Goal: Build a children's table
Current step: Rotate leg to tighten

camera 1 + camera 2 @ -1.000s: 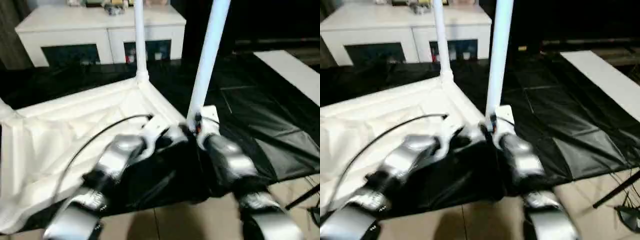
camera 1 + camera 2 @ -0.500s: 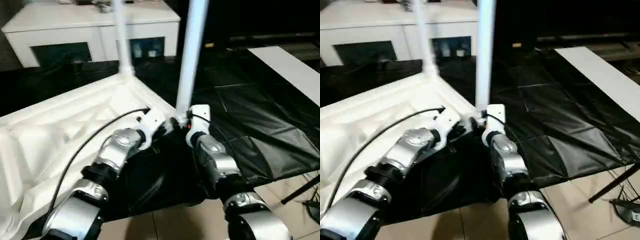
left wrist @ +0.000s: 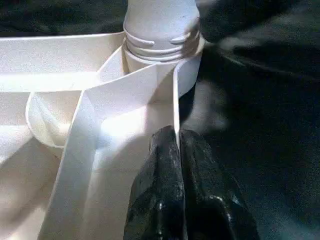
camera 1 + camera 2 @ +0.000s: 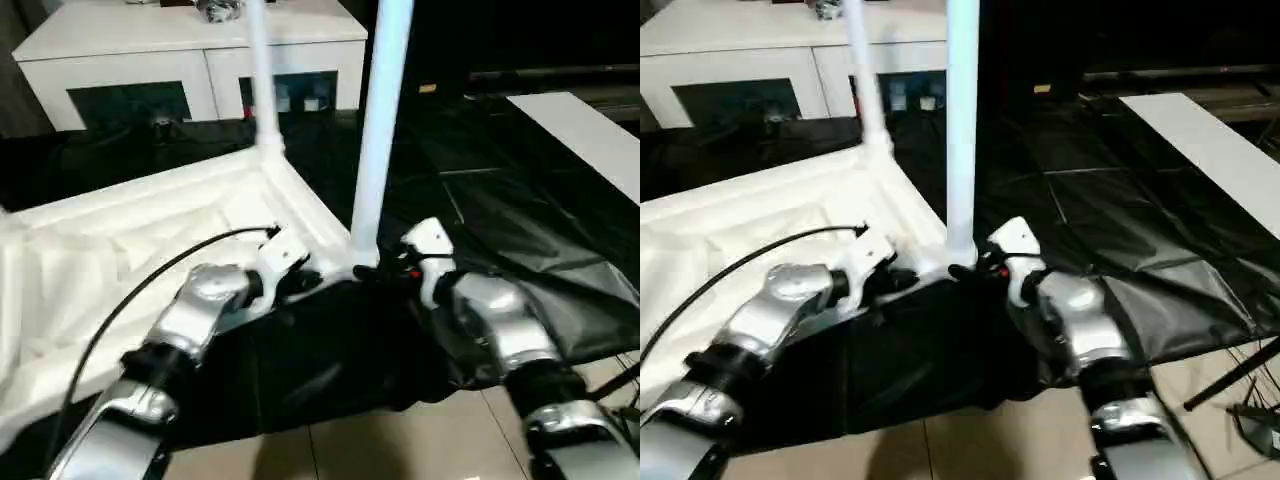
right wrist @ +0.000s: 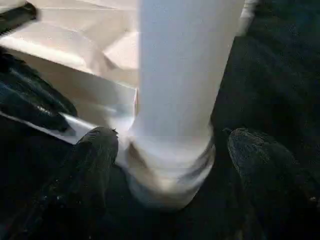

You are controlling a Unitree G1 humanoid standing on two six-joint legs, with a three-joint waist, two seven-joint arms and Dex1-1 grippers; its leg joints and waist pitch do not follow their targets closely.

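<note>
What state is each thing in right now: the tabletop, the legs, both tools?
Tabletop: upside down on the black sheet, ribbed underside up.
Near leg: upright in its corner socket.
Far leg: upright in the far corner socket.
Left tool: shut, pinching the tabletop's rim wall beside the near socket.
Right tool: open, fingers either side of the near leg's base, apart from it.

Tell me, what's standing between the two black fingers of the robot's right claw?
The base of a white table leg, seated in the tabletop's corner socket. In the right wrist view the right claw straddles it, a gap beside each finger.
</note>
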